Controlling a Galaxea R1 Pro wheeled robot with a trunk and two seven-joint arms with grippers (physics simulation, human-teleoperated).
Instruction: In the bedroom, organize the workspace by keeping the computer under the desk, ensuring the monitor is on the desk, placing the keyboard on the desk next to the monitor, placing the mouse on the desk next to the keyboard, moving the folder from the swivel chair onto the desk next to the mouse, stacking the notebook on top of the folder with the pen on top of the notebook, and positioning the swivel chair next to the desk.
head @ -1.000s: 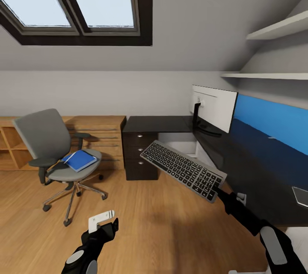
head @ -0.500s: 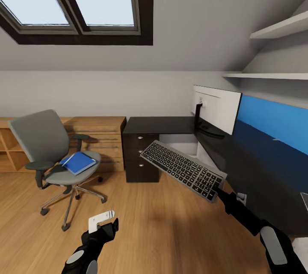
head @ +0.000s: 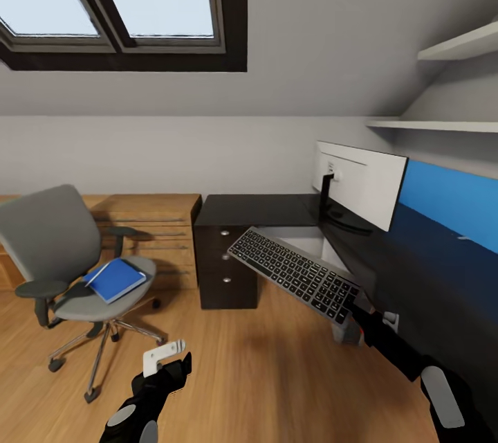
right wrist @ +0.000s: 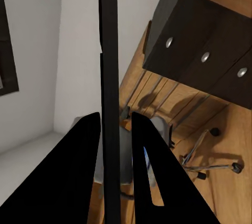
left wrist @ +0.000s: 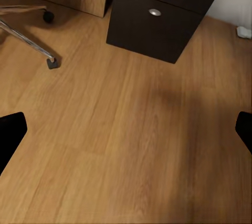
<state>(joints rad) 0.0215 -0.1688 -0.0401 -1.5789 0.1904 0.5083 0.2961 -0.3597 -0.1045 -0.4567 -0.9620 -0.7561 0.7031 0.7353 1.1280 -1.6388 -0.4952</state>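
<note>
My right gripper [head: 355,304] is shut on one end of the dark keyboard [head: 294,271], which hangs tilted in the air in front of the black desk [head: 256,208]. In the right wrist view the keyboard [right wrist: 109,77] is edge-on between the two fingers [right wrist: 79,171]. The monitor [head: 366,183] stands on the desk with its white back toward me. At the left the blue folder [head: 114,280] lies on the seat of the grey swivel chair [head: 48,242]. My left gripper [head: 166,361] hangs low over the wood floor, open and empty, its fingertips [left wrist: 10,135] far apart.
The desk's dark drawer unit [head: 225,266] stands straight ahead, with a light wooden dresser [head: 155,221] between it and the chair. A blue wall panel [head: 449,208] and white shelves [head: 429,124] run along the right. The chair's chrome base [left wrist: 31,40] lies near my left gripper.
The whole view has shifted: the chair now sits further left and the desk and monitor look closer. Both arms hold the same pose, and the keyboard stays in my right gripper.
</note>
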